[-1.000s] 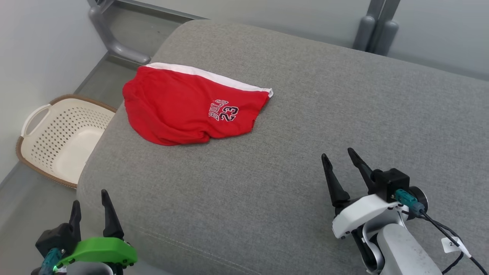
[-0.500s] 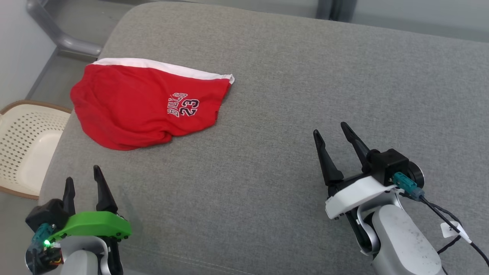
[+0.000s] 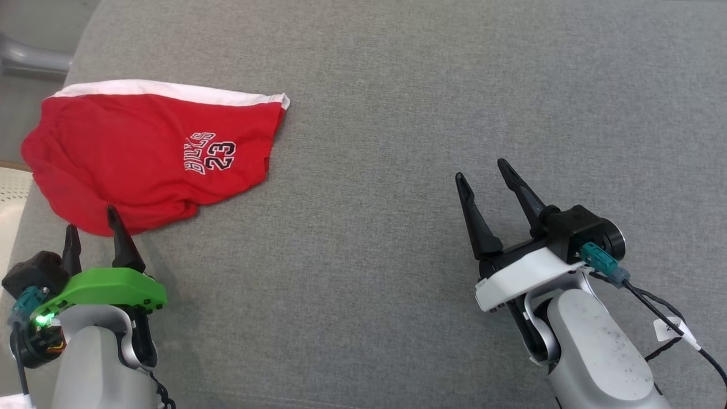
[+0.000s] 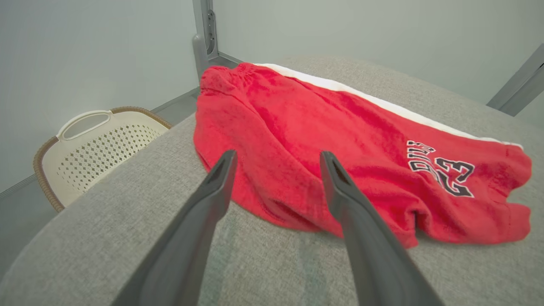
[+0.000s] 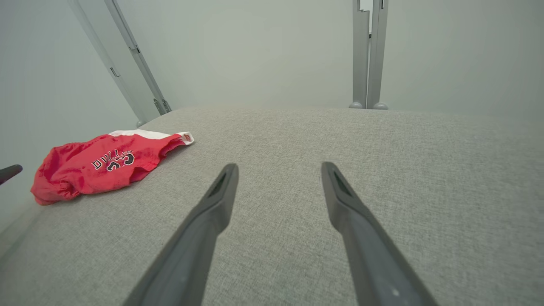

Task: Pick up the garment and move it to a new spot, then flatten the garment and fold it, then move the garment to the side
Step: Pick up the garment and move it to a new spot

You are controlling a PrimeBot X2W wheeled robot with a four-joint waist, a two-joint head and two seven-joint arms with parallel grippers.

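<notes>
While the left hand [image 3: 90, 218] and the right hand [image 3: 480, 169] both stand with their fingers spread apart and hold nothing, we find the red shorts [image 3: 142, 153] lying on the grey cushion [image 3: 397, 102] in the upper left of the head view.

1. Shorts. They lie rumpled rather than flat. A white band [image 3: 170, 91] runs along the upper edge. Dark lettering with the number 23 [image 3: 210, 162] faces up near the right end. The lower edge is bunched into a soft fold.

2. Left hand. It sits at the lower left of the head view, fingers pointing up the frame. One fingertip overlaps the lower hem of the shorts. In the left wrist view both fingers frame that bunched edge; we cannot tell whether they touch the cloth.

3. Right hand. It sits at the lower right of the head view over bare cushion, well apart from the shorts. In the right wrist view the shorts appear at the middle left of the frame.

4. Surroundings. A cream perforated basket [image 4: 80, 117] with a brown rim stands beside the cushion, at the left of the left wrist view. Grey metal posts [image 5: 367, 55] rise against the pale wall at the top of the right wrist view.
</notes>
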